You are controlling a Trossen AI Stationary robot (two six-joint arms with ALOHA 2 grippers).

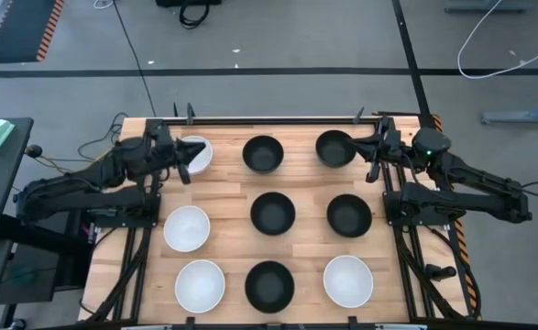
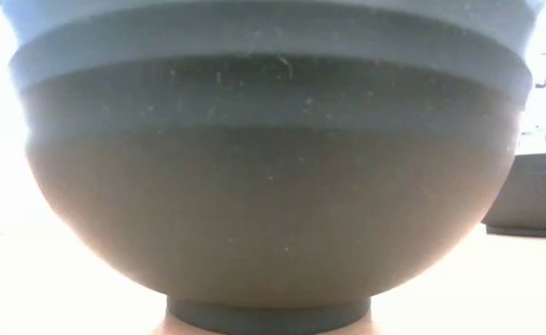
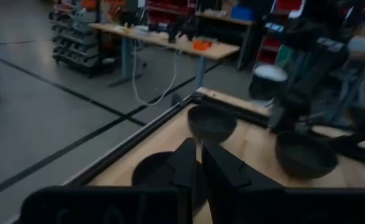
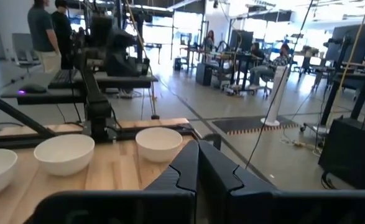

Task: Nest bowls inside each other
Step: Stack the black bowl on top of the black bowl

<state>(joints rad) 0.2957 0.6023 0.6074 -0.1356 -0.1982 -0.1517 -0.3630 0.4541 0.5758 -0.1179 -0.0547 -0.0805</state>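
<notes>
Where it looms, black bowl [image 2: 268, 186] cropped

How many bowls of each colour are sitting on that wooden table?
Black bowls: 5, at and.
White bowls: 4, at and.
Total: 9 bowls, all standing apart, none nested yet.

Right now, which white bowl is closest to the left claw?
The white bowl in the far-left corner. The left claw sits high above it; the other three white bowls lie in the nearer rows, clear of both arms.
</notes>
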